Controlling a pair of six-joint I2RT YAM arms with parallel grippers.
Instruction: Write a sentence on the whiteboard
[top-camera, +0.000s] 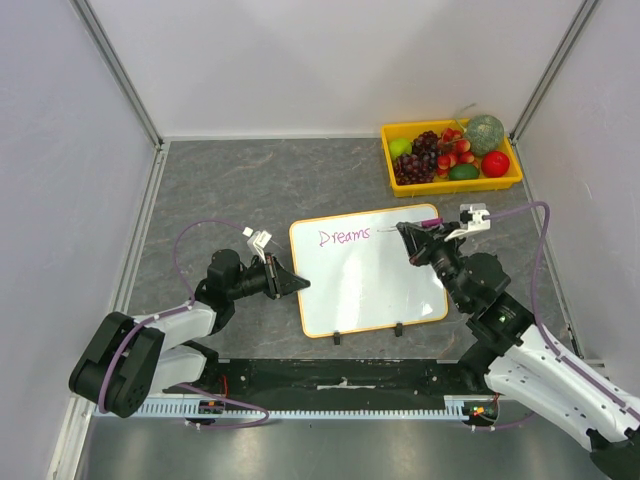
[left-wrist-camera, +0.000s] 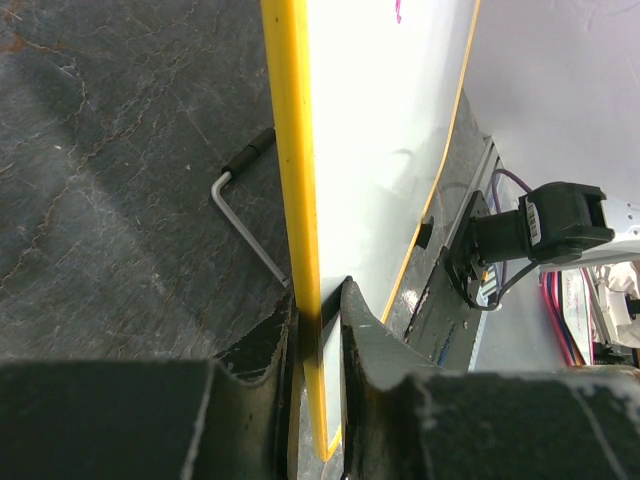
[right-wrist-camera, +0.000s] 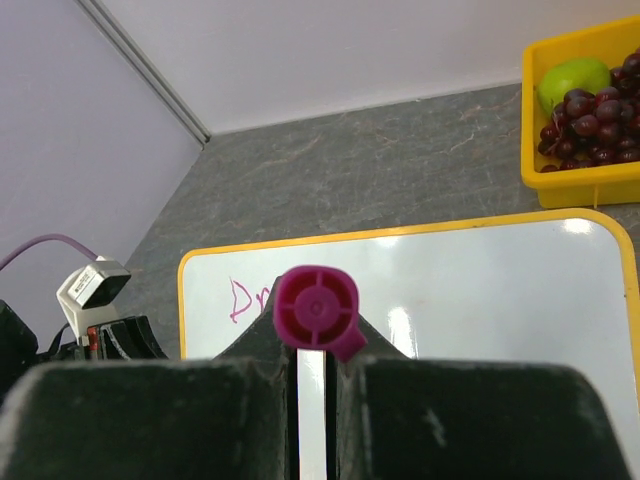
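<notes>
The whiteboard (top-camera: 370, 275) stands propped up at the table's middle, orange-framed, with two black feet at its near edge. "Dreams" is written in purple at its top left (top-camera: 343, 236). My left gripper (top-camera: 288, 280) is shut on the board's left edge; in the left wrist view its jaws pinch the yellow frame (left-wrist-camera: 300, 200). My right gripper (top-camera: 415, 237) is shut on a purple marker (right-wrist-camera: 315, 310), held level with its tip at the board just right of the word. In the right wrist view the marker's end hides most of the writing on the board (right-wrist-camera: 480, 290).
A yellow tray (top-camera: 452, 180) of fruit stands at the back right, also in the right wrist view (right-wrist-camera: 580, 180). A bent metal foot (left-wrist-camera: 245, 215) shows under the board. White walls close in the table on three sides.
</notes>
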